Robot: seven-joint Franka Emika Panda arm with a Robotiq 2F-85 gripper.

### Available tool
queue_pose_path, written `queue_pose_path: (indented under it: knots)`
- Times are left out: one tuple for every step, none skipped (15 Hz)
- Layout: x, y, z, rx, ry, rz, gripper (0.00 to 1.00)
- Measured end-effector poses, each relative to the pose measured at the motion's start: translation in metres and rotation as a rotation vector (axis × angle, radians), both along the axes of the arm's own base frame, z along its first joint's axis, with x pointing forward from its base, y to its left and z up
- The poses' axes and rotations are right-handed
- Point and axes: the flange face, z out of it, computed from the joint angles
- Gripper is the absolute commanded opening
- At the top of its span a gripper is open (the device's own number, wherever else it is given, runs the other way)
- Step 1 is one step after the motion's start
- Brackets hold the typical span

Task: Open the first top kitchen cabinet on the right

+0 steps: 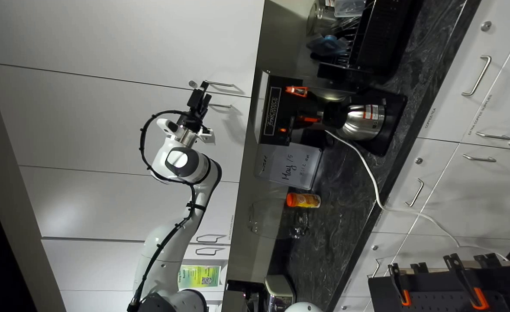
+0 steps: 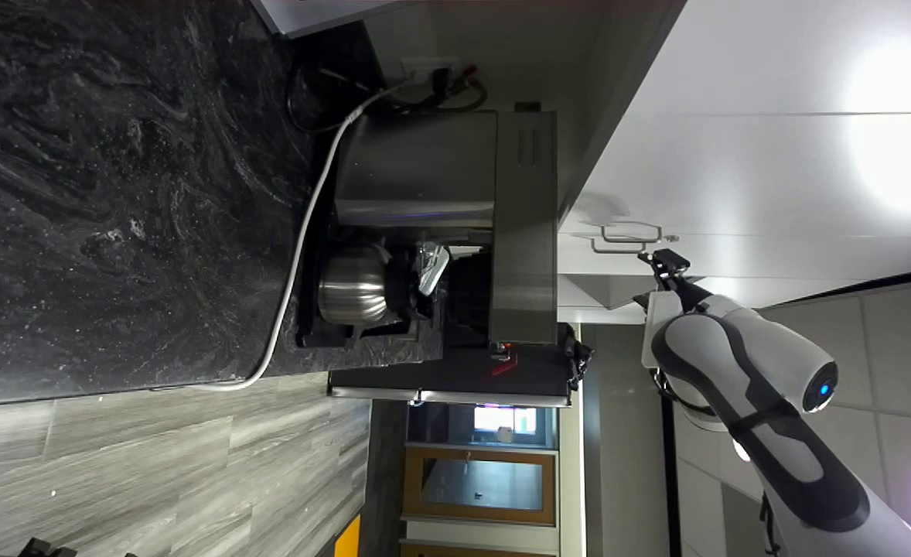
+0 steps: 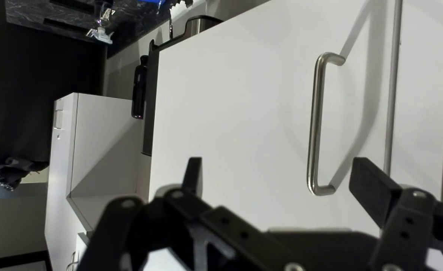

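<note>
Because the cabinet door (image 3: 229, 109) wants pulling, tool (image 3: 278, 165) gapes empty (presumably to straddle its bar handle (image 3: 315, 124)).

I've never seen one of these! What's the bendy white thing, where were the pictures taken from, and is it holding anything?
It's a robot arm. Two cameras outside it took the wide pictures, which are turned sideways. The close-up comes from a camera on the arm itself, just behind the black hand. The dark counter bears, among other things, what looks like a coffee machine with a steel pot, and an orange-lidded jar. The hand isn't holding anything: its fingers are open, and a silver handle on a white cabinet door shows between them.
</note>
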Motion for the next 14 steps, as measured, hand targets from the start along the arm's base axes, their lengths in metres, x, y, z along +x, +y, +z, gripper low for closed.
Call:
queue_pose_path:
  knots:
    - [0.003, -0.001, -0.001, 0.002, 0.002, 0.003, 1.0]
    - [0.006, -0.001, -0.002, 0.005, 0.004, 0.006, 1.0]
    - [0.008, -0.002, -0.002, 0.007, 0.005, 0.01, 1.0]
    - [0.011, -0.002, -0.003, 0.009, 0.007, 0.015, 1.0]
    - [0.013, -0.002, -0.004, 0.011, 0.008, 0.019, 1.0]
    - [0.016, -0.002, -0.005, 0.015, 0.009, 0.022, 1.0]
    - [0.018, -0.003, -0.006, 0.017, 0.01, 0.026, 1.0]
    - [0.02, -0.004, -0.005, 0.02, 0.008, 0.027, 1.0]
    - [0.022, -0.005, -0.003, 0.021, 0.005, 0.032, 1.0]
    - [0.023, -0.006, 0.0, 0.019, 0.002, 0.037, 1.0]
    - [0.024, -0.007, 0.002, 0.017, -0.001, 0.041, 1.0]
    - [0.025, -0.007, 0.004, 0.014, -0.004, 0.046, 1.0]
    - [0.026, -0.008, 0.005, 0.008, -0.002, 0.051, 1.0]
    - [0.027, -0.009, 0.006, 0.003, 0.0, 0.056, 1.0]
